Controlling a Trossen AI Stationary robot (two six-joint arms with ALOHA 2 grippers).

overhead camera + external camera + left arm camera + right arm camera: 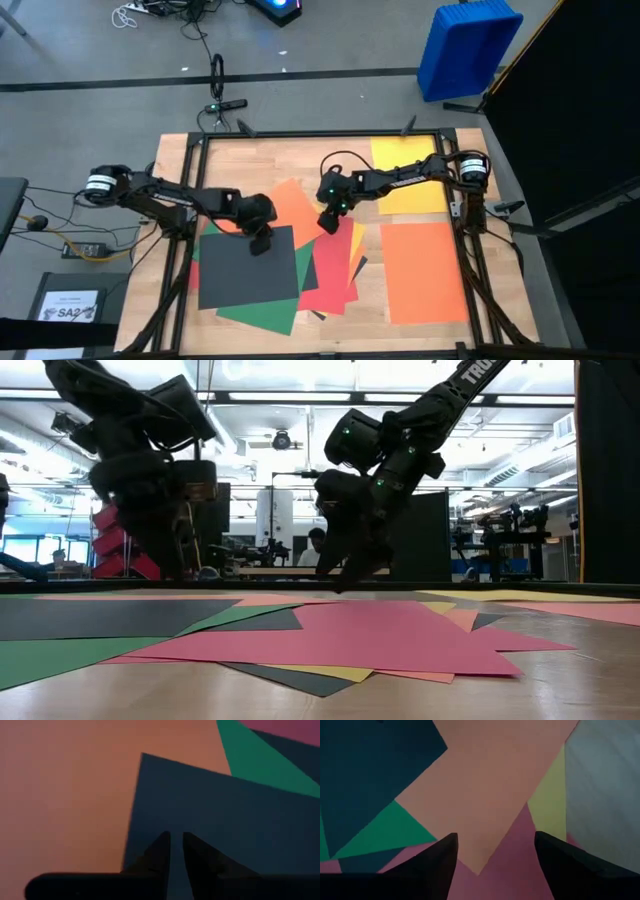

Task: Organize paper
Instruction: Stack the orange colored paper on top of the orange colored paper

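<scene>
Here the left tool (pixel 260 243), fingers nearly together, sits over the dark grey sheet's (pixel 247 268) far edge. The right tool (pixel 328 222), fingers apart, hangs over the orange sheet (pixel 490 785) in the pile.

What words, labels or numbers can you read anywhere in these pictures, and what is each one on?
"SA2": on the small white printed sheet lying on a dark box off the table's near left corner, high view.
"TRO": white letters cut off by the frame edge, on the right arm's upper link, low view.
Smaller lines of print above "SA2" are too small to read.
The coloured paper sheets carry no text.
</scene>
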